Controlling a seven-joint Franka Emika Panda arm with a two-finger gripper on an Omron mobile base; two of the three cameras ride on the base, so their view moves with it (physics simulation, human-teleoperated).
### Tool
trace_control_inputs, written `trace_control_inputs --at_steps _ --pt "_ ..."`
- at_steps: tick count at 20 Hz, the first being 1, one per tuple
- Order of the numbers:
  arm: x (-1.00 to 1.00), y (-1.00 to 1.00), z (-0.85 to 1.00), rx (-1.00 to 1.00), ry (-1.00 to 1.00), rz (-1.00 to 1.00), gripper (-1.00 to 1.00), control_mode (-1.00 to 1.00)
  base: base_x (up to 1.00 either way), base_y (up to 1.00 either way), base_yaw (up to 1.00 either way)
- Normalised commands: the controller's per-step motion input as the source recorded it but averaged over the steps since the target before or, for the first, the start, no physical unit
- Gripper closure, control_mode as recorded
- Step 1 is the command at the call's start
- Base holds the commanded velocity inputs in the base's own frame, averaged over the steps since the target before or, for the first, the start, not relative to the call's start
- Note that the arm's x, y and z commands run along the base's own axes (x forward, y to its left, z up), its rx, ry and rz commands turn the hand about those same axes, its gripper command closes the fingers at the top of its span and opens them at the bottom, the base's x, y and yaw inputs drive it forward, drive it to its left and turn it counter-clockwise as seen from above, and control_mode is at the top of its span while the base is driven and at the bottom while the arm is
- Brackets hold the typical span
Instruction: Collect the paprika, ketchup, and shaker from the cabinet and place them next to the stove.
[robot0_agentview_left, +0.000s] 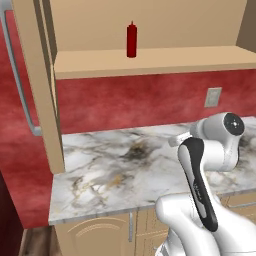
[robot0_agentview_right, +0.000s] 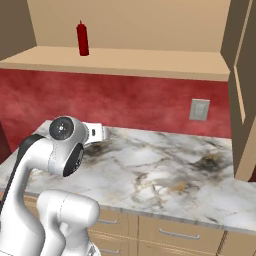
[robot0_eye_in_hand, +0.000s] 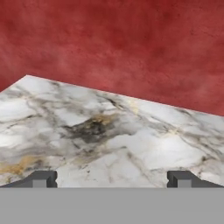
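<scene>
Right now the ketchup (robot0_agentview_left: 131, 40) stands upright on the cabinet (robot0_agentview_left: 150, 60) shelf, a slim, smooth red squeeze bottle with a pointed nozzle, well above the arm. Down low, the end effector (robot0_eye_in_hand: 112, 179) hangs over the tabletop (robot0_agentview_left: 110, 170) with its 2 dark fingertips (robot0_eye_in_hand: 41, 179) spread wide and nothing between them, facing the mottled red wall (robot0_eye_in_hand: 113, 48). That looks like a ready pose before reaching up. Glossy white marble with grey and rusty veins runs under it; a flat grey outlet (robot0_agentview_right: 200, 109) sits on the wall.
</scene>
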Motion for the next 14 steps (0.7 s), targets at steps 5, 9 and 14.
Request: trace_control_inputs --at_steps 5,9,14 --pt "0.27 0.02 0.14 0.0 -0.04 0.0 -1.0 -1.0 0.57 0.0 0.0" --pt "0.18 0.09 0.79 0.0 -0.2 0.0 -1.0 -1.0 0.0 0.0 0.0" --pt "0.0 0.11 0.99 0.0 -0.14 0.0 -1.0 -1.0 0.0 0.0 0.0"
